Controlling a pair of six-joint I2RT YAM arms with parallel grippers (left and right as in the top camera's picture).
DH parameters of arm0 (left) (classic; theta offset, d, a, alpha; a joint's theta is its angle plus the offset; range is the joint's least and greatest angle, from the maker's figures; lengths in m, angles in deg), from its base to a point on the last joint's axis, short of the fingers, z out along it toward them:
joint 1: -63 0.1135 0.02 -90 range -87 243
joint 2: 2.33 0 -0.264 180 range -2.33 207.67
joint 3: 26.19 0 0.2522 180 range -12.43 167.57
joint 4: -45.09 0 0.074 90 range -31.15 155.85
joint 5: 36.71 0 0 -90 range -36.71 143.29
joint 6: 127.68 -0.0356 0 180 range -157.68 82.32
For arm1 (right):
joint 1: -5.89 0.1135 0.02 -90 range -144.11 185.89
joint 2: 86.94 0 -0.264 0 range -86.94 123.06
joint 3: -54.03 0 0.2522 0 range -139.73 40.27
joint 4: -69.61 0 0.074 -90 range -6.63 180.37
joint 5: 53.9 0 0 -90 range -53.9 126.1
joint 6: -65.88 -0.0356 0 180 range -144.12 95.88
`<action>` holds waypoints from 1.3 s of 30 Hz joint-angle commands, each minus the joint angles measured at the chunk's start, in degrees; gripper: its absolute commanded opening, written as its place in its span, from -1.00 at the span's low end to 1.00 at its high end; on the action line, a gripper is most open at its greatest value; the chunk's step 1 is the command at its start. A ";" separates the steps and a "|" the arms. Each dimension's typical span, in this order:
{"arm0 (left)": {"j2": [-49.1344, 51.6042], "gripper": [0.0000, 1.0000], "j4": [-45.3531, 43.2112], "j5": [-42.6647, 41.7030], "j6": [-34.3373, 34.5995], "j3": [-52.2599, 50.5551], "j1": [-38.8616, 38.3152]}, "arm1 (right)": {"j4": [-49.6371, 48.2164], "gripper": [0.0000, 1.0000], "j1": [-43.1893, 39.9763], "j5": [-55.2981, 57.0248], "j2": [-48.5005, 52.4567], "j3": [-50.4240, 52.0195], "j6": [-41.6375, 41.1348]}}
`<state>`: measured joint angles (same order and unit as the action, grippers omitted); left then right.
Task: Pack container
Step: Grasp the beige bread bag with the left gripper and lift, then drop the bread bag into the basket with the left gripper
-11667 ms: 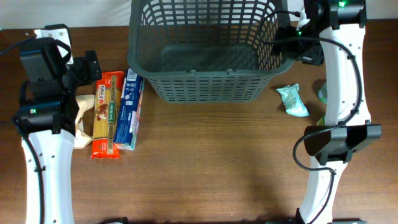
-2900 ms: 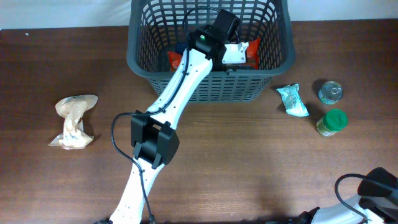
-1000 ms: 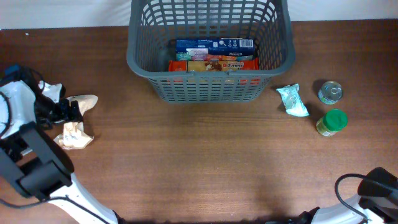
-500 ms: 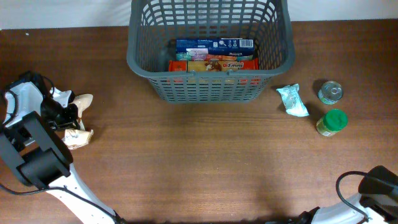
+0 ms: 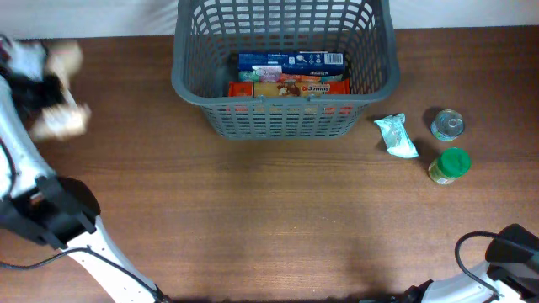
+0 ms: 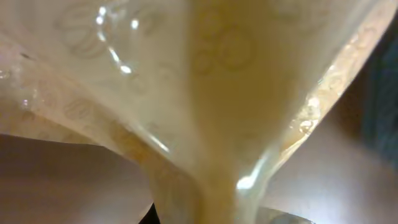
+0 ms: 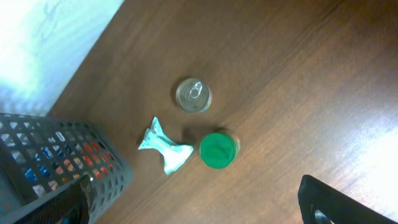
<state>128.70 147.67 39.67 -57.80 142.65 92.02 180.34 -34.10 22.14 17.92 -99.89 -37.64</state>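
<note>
The container (image 5: 286,123), a big dark grey slotted basket, stands at the far middle of the table. Inside it lie a blue box (image 5: 290,60) and a red-orange pasta pack (image 5: 290,86). At the far left, my left gripper (image 5: 40,84) is shut on a crumpled beige bag (image 5: 64,119), which is off the table and blurred by motion. That bag (image 6: 211,93) fills the left wrist view and hides the fingers. My right gripper (image 7: 199,214) hangs open high over the table's right side, with nothing between its dark fingers (image 7: 348,202). A corner of the container (image 7: 62,162) shows at its lower left.
Right of the basket lie a teal packet (image 5: 396,136), a tin can (image 5: 447,124) and a green-lidded jar (image 5: 449,165). The right wrist view shows the same packet (image 7: 165,148), can (image 7: 193,95) and jar (image 7: 218,150). The right arm's elbow (image 5: 514,252) sits at the bottom right corner.
My left gripper closed on the beige bag and lifted it off the table, towards the far left corner. The right arm has risen and moved sideways, and the basket's contents have gone in from the table.
</note>
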 commanded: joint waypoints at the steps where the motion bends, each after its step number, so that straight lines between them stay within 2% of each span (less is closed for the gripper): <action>1: -2.89 -0.96 0.09 -5.14 -0.61 18.47 -4.28 | 0.35 0.97 -0.15 -1.07 0.42 0.13 -0.46; 3: -3.78 -0.97 -2.91 -6.38 -1.88 25.05 -7.45 | 0.35 0.97 -0.17 -1.07 0.42 0.13 -0.46; 6: -8.35 -0.96 -10.91 -6.56 -5.79 24.13 -14.19 | 0.35 0.97 -0.17 -1.07 0.42 0.13 -0.46; 9: -9.66 -0.96 -15.58 -6.54 -14.19 24.15 -22.03 | 0.35 0.97 -0.15 -1.07 0.42 0.13 -0.44; 13: -9.03 -0.96 -16.87 -5.79 -28.52 22.71 -33.79 | 0.35 0.98 -0.17 -1.07 0.42 0.13 -0.46; 18: -6.93 -0.96 -18.38 3.61 -39.21 14.38 -45.48 | 0.35 0.97 -0.15 -1.07 0.42 0.13 -0.46; 23: -2.95 -0.96 -25.90 16.15 -40.46 3.67 -53.53 | 0.35 0.97 -0.17 -2.40 0.42 0.13 -0.44; 27: 1.38 -0.97 -28.61 20.52 -41.31 -1.09 -57.46 | 0.35 0.98 -0.15 -2.36 0.42 0.13 -0.44; 31: 5.40 -0.97 -27.78 23.17 -41.29 -3.06 -59.71 | 0.35 0.98 -0.15 -2.36 0.42 0.13 -0.44; 39: 7.78 -0.96 -27.74 22.25 -39.67 -6.54 -61.24 | 0.35 0.98 -0.17 -2.36 0.42 0.13 -0.44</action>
<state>138.38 120.67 60.87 -98.12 136.47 30.95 180.34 -34.10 20.51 17.92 -99.89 -37.68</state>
